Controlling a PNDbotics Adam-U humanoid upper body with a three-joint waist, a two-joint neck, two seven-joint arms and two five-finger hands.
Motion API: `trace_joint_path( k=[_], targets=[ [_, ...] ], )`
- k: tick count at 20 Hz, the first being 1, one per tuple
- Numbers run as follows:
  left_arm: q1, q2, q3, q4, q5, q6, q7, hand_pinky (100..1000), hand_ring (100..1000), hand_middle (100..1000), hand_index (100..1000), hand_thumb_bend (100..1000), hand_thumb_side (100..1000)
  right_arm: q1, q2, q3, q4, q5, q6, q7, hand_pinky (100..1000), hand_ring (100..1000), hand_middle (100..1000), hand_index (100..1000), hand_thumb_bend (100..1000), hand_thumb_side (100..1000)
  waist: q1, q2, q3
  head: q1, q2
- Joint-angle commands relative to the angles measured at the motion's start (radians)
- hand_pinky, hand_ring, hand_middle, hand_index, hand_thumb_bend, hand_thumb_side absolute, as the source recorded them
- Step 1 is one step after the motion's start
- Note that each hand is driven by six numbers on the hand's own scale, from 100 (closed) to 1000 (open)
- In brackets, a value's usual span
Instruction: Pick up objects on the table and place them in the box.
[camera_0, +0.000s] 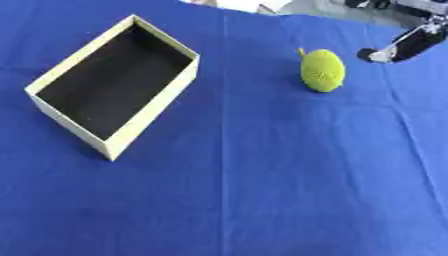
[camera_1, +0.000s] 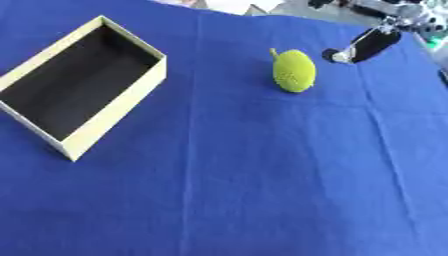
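Green bumpy fruit (camera_0: 322, 70) sits right of centre on the cloth, well apart from the empty box (camera_0: 154, 113) at left. Right hand (camera_1: 360, 47) near the fruit, apart; finger state: cannot tell. Risk: rounded fruit may roll if nudged sideways. Right eye view shows more of the arm; left eye view the whole box.

no readable text, no labels, no numbers on anything in view

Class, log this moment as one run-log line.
box: empty | green fruit: on cloth, right of box | right hand: near fruit, not touching
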Motion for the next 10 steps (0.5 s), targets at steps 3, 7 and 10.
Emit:
trace_joint_path(
  k=[3, 7, 10],
  targets=[
    [-0.020, 0.009, 0.001, -0.017, 0.001, 0.002, -0.003, 643, 712, 593, 656, 100, 407, -0.049, 0.016, -0.026, 0.055, 0.027, 0.023, 0.090, 845, 925, 836, 937, 418, 100, 0.004, -0.015, 0.006, -0.006, -0.003],
    [-0.027, 0.007, 0.000, -0.017, 0.002, 0.002, -0.006, 642, 711, 592, 655, 100, 407, -0.078, 0.047, -0.053, 0.099, 0.045, 0.041, 0.159, 843, 923, 837, 941, 423, 100, 0.001, -0.010, 0.017, -0.012, -0.007],
    [-0.030, 0.007, 0.000, -0.017, 0.002, 0.002, -0.007, 642, 710, 591, 655, 100, 411, -0.088, 0.059, -0.072, 0.115, 0.050, 0.050, 0.192, 842, 920, 834, 944, 425, 100, -0.002, -0.005, 0.023, -0.015, -0.010]
  ],
)
